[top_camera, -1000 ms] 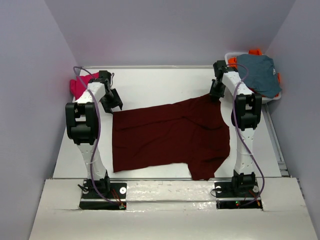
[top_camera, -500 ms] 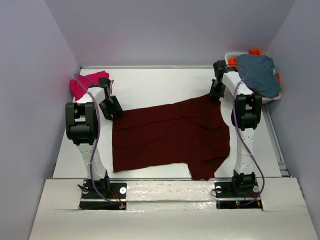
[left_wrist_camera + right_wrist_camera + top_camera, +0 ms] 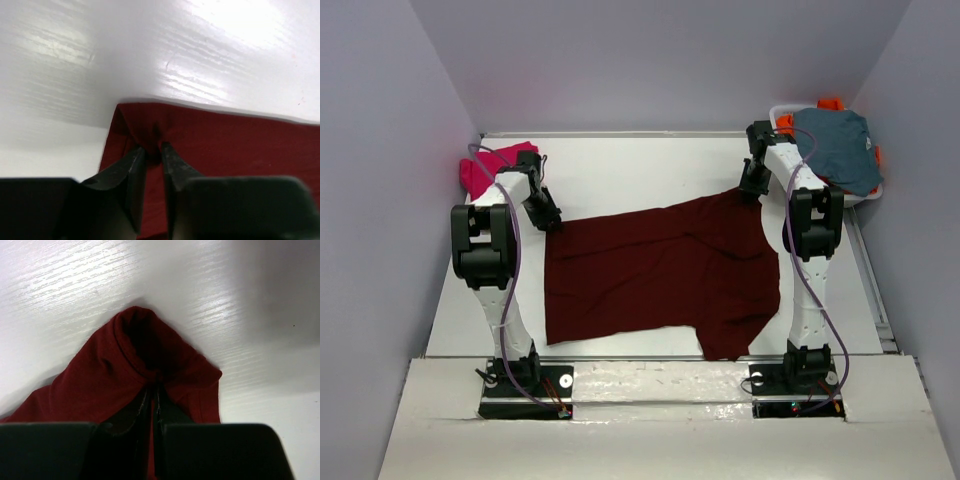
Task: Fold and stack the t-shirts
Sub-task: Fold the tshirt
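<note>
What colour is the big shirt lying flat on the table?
The big shirt is dark maroon, plain, no pattern. The top external view shows it best.

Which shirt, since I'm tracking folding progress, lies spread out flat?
The dark maroon shirt, spread out centrally; the pink shirt and grey-blue shirt sit bunched at the far corners.

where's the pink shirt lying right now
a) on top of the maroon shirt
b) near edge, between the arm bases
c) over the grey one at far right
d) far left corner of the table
d: the pink shirt lies bunched at the far left corner of the table, apart from the maroon shirt spread across the middle.
</note>
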`<state>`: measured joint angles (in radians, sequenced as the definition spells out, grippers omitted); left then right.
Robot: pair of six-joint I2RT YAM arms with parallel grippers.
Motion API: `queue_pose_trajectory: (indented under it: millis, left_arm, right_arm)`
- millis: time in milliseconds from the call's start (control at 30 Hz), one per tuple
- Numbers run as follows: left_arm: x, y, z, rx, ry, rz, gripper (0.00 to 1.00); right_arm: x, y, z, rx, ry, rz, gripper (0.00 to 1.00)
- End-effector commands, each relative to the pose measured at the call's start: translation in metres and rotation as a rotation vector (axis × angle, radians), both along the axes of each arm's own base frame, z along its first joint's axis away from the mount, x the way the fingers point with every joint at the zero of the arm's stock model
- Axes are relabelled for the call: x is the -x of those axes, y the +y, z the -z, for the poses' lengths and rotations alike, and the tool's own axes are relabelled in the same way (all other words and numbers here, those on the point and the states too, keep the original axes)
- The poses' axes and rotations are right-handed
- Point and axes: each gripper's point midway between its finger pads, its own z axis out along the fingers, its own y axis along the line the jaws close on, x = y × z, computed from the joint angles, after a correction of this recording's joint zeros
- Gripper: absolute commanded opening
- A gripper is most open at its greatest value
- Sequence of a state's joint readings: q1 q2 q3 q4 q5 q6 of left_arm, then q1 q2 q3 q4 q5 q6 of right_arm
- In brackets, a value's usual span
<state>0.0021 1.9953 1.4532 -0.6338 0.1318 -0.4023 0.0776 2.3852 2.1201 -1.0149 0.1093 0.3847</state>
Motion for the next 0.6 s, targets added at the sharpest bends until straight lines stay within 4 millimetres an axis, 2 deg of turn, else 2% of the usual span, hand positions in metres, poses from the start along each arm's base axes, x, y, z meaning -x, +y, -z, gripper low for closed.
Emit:
queue_pose_trajectory:
  millis: [0,67,167,367,567]
  left_arm:
    - [-0.019,-0.001,-0.018,0.018,-0.063,0.010,0.25]
    - [-0.021,0.000,-0.019,0.013,-0.065,0.009,0.15]
    - [-0.021,0.001,-0.019,0.006,-0.063,0.006,0.06]
    - [-0.018,0.011,-0.016,-0.025,-0.052,-0.018,0.06]
    - [-0.015,0.015,-0.015,-0.027,-0.046,-0.038,0.06]
  right_arm:
    - [-0.006,-0.008,-0.025,0.022,-0.049,0.003,0.07]
    - [-0.006,-0.008,-0.025,0.023,-0.049,0.003,0.07]
    - [-0.006,-0.007,-0.024,0.021,-0.048,0.001,0.07]
    - [-0.007,-0.009,-0.024,0.030,-0.046,0.004,0.07]
    - [-0.003,-0.019,-0.022,0.057,-0.023,0.035,0.07]
